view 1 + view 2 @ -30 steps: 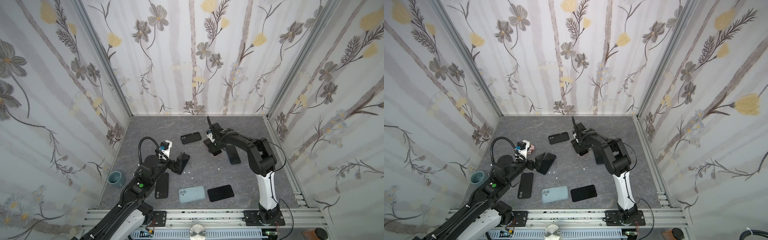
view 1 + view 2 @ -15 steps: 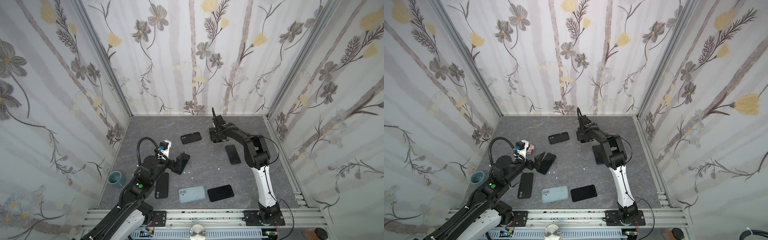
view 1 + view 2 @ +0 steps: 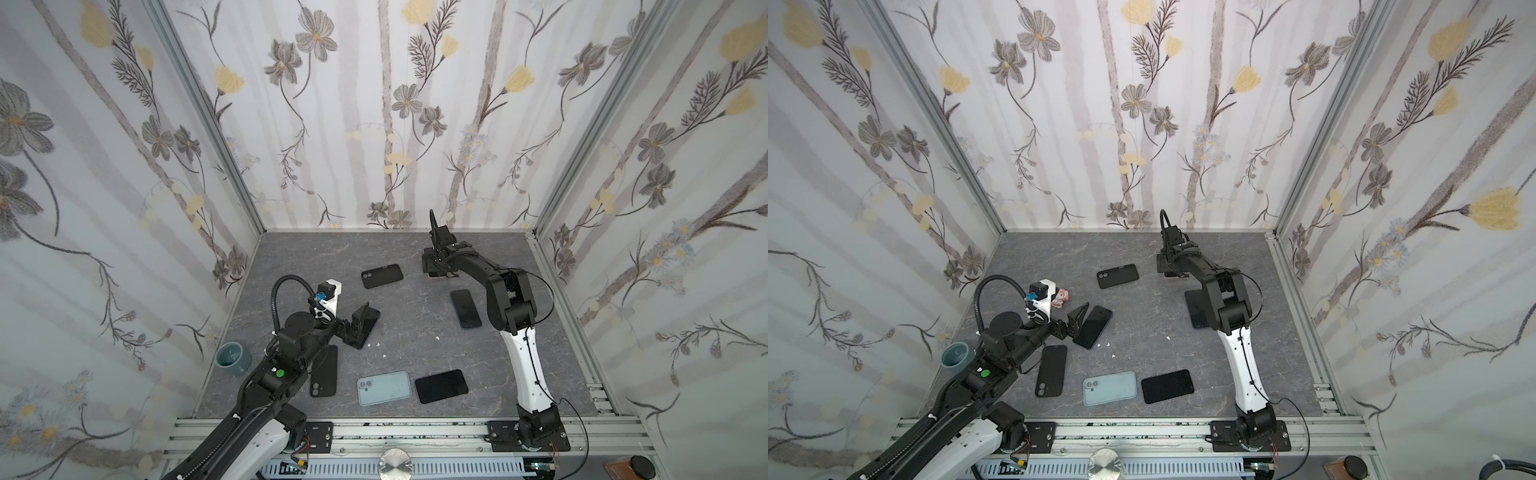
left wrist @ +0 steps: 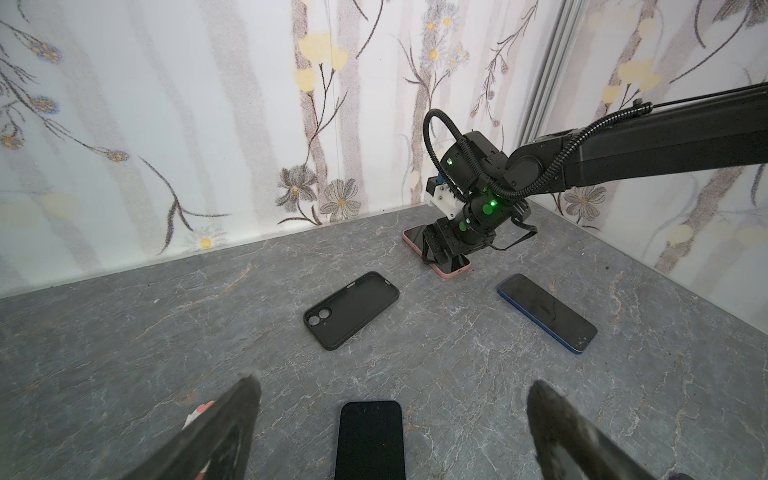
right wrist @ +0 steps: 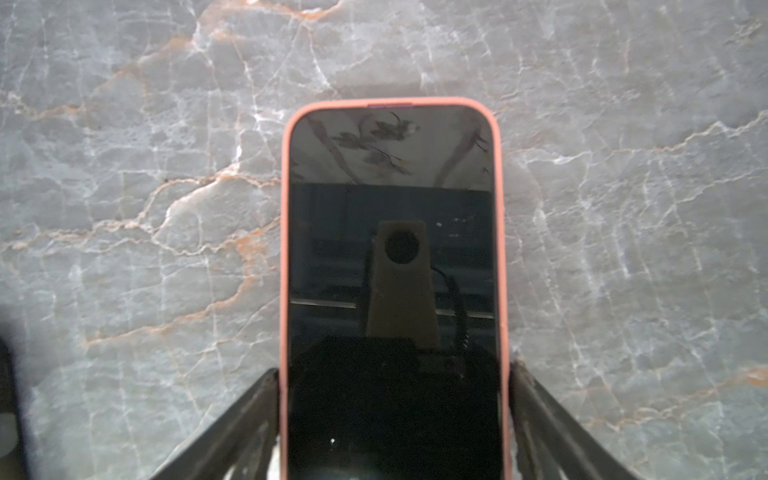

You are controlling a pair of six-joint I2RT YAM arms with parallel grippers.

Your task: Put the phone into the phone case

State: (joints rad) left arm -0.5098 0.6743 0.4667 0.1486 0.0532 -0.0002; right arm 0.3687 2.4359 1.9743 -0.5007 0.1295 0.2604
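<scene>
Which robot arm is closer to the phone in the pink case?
The right. The right gripper sits over the pink-cased phone, a finger along each side. The left gripper hangs open far off, above a black phone.

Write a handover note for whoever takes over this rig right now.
Left gripper: jaws wide open, empty, hovering over a bare black phone.
Right gripper: jaws flank the pink-cased phone, which lies flat; whether they grip it is unclear.
Done: that phone appears seated in its pink case.
To do: the black phone and the blue phone lie uncased; an empty black case lies open side up nearby.
</scene>
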